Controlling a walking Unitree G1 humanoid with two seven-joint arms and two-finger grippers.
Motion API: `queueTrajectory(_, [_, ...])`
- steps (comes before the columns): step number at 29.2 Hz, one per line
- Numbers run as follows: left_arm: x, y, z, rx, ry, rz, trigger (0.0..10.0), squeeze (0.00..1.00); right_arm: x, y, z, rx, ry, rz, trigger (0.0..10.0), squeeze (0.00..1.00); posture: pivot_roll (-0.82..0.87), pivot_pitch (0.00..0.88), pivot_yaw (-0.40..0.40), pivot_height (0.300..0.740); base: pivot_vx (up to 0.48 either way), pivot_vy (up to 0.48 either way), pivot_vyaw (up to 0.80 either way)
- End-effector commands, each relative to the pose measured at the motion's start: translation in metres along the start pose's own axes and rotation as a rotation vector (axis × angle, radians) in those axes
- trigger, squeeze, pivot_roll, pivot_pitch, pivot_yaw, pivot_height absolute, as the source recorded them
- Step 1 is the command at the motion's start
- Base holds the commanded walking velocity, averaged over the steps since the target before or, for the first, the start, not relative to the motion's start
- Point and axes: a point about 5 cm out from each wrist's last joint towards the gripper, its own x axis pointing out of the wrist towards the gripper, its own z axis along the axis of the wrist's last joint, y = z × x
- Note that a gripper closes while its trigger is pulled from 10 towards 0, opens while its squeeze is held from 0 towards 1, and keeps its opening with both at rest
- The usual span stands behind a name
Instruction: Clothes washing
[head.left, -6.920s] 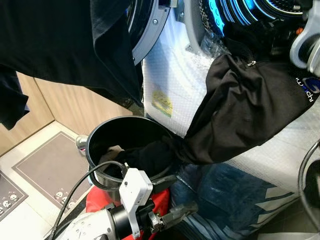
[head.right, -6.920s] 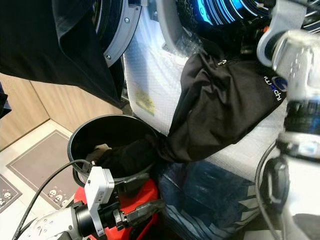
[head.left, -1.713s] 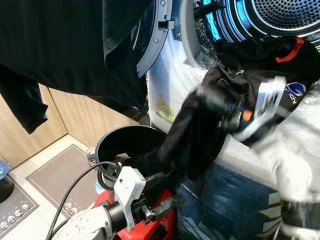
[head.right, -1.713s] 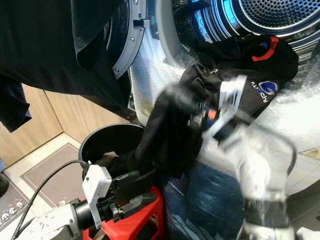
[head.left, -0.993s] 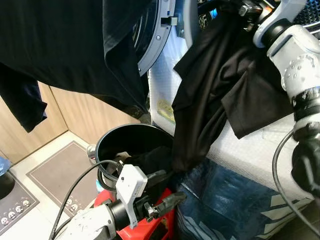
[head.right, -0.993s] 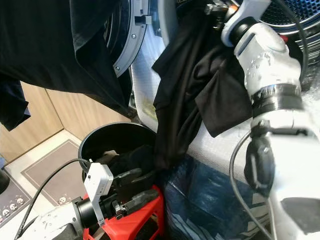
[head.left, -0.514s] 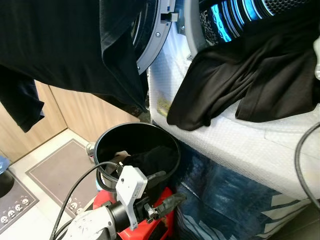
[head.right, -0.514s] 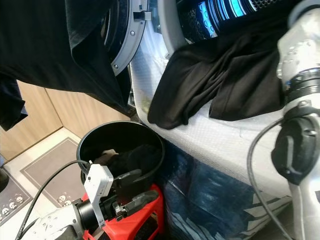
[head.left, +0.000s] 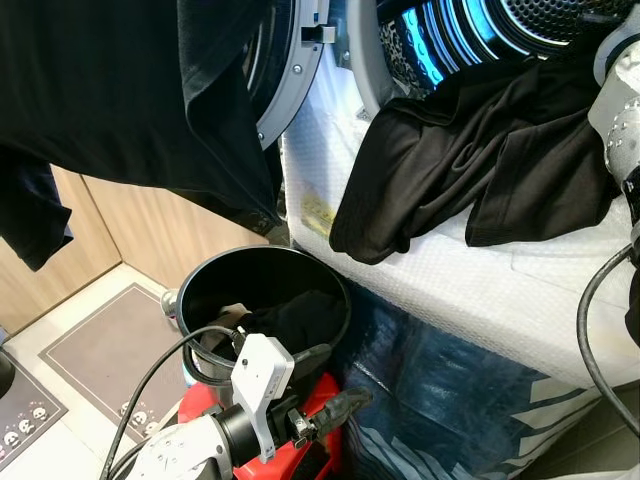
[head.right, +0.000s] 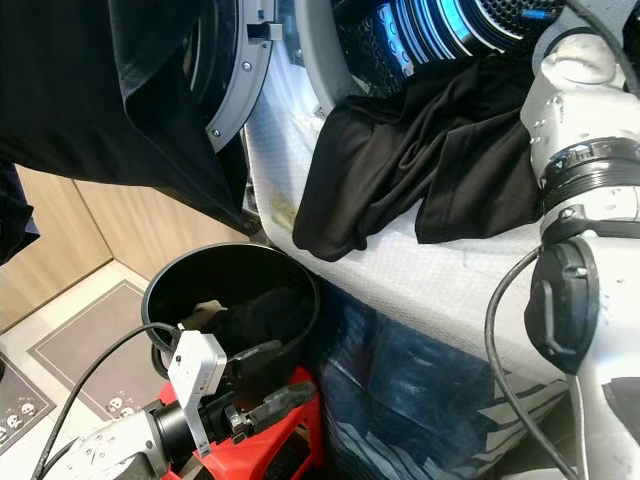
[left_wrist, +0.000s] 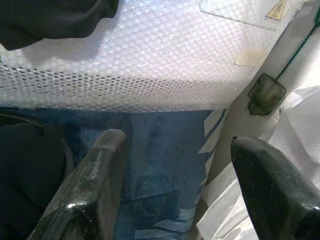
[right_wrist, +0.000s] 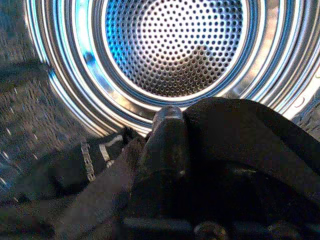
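A black garment (head.left: 450, 160) hangs out of the washer's blue-lit drum (head.left: 545, 20) and down over the bubble-wrapped front (head.left: 480, 280). My right arm (head.left: 620, 110) reaches into the drum mouth. In the right wrist view my right gripper (right_wrist: 192, 117) is inside the drum, shut on the black garment (right_wrist: 235, 140), whose cloth hides one finger. A black bucket (head.left: 200, 285) with more dark clothes (head.left: 295, 315) stands below on a red stool (head.left: 205, 410). My left gripper (head.left: 335, 378) hovers low beside the bucket, open with nothing between its fingers (left_wrist: 95, 190).
The open washer door (head.left: 285, 70) carries a large dark garment (head.left: 120, 90) that hangs over the bucket. Blue wrapping (head.left: 450, 390) covers the washer's base. Wooden cabinets (head.left: 150, 220) and grey floor mats (head.left: 100, 335) lie to the left.
My right arm has lifted the black garment out of the bucket and up to the drum; its tail now lies over the washer front. The left gripper has stayed put.
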Motion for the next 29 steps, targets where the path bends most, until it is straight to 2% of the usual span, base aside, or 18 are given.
queueTrajectory(1, [0.0, -0.002, 0.002, 0.014, -0.007, -0.012, 10.0, 0.0, 0.001, -0.009, 0.002, -0.025, 0.001, -0.012, 10.0, 1.0, 0.05, 0.058, -0.068, 0.74, 0.0, 0.0, 0.0])
queueTrajectory(7, [0.0, -0.001, 0.002, 0.02, -0.007, -0.016, 10.0, 0.0, 0.001, -0.012, -0.007, -0.071, 0.075, 0.044, 10.0, 1.0, 0.05, 0.043, -0.071, 0.74, 0.0, 0.0, 0.0])
queueTrajectory(8, [0.001, -0.001, 0.002, 0.019, -0.006, -0.016, 10.0, 0.0, 0.001, -0.011, -0.009, -0.014, 0.102, 0.103, 10.0, 1.0, 0.04, 0.04, -0.072, 0.74, 0.0, 0.0, 0.0])
queueTrajectory(14, [0.001, -0.002, 0.001, 0.02, -0.003, -0.019, 10.0, 0.0, 0.0, -0.016, -0.004, -0.011, 0.128, 0.171, 10.0, 1.0, 0.03, 0.039, -0.074, 0.74, 0.0, 0.0, 0.0])
queueTrajectory(17, [0.003, -0.002, 0.001, 0.02, -0.003, -0.025, 10.0, 0.0, -0.002, -0.024, 0.003, 0.044, 0.102, 0.19, 10.0, 1.0, 0.02, 0.038, -0.074, 0.74, 0.0, 0.0, 0.0])
queueTrajectory(18, [0.003, -0.002, 0.001, 0.02, -0.003, -0.026, 10.0, 0.0, -0.002, -0.025, 0.002, 0.047, 0.107, 0.196, 10.0, 0.79, 0.02, 0.037, -0.074, 0.74, 0.0, 0.0, 0.0])
queueTrajectory(19, [0.003, -0.002, 0.001, 0.021, -0.003, -0.027, 10.0, 0.0, -0.003, -0.026, 0.002, 0.049, 0.111, 0.202, 10.0, 0.79, 0.02, 0.037, -0.073, 0.74, 0.0, 0.0, 0.0])
queueTrajectory(20, [0.003, -0.002, 0.001, 0.021, -0.004, -0.027, 10.0, 0.0, -0.004, -0.027, 0.001, 0.059, 0.119, 0.212, 10.0, 0.53, 0.02, 0.037, -0.073, 0.74, 0.0, 0.0, 0.0])
queueTrajectory(21, [0.004, -0.002, 0.002, 0.019, -0.007, -0.027, 10.0, 0.0, -0.005, -0.028, 0.0, 0.073, 0.129, 0.229, 10.0, 0.4, 0.01, 0.039, -0.072, 0.74, 0.0, 0.0, 0.0])
queueTrajectory(22, [0.004, -0.002, 0.002, 0.019, -0.007, -0.027, 10.0, 0.0, -0.005, -0.028, 0.0, 0.073, 0.129, 0.229, 10.0, 0.4, 0.01, 0.039, -0.072, 0.74, 0.0, 0.0, 0.0])
queueTrajectory(23, [0.004, -0.001, 0.001, 0.024, -0.004, -0.03, 10.0, 0.0, -0.008, -0.032, -0.001, 0.071, 0.137, 0.244, 10.0, 0.0, 0.01, 0.039, -0.071, 0.74, 0.0, 0.0, 0.0])
queueTrajectory(26, [0.003, -0.002, 0.001, 0.022, -0.004, -0.033, 10.0, 0.0, -0.014, -0.036, -0.006, 0.059, 0.166, 0.25, 10.0, 0.0, 0.01, 0.041, -0.066, 0.74, 0.0, 0.0, 0.0])
queueTrajectory(29, [0.003, -0.001, 0.002, 0.022, -0.001, -0.037, 10.0, 0.0, -0.028, -0.033, -0.014, 0.014, 0.216, 0.346, 10.0, 0.0, 0.0, 0.049, -0.058, 0.74, 0.0, 0.0, 0.0])
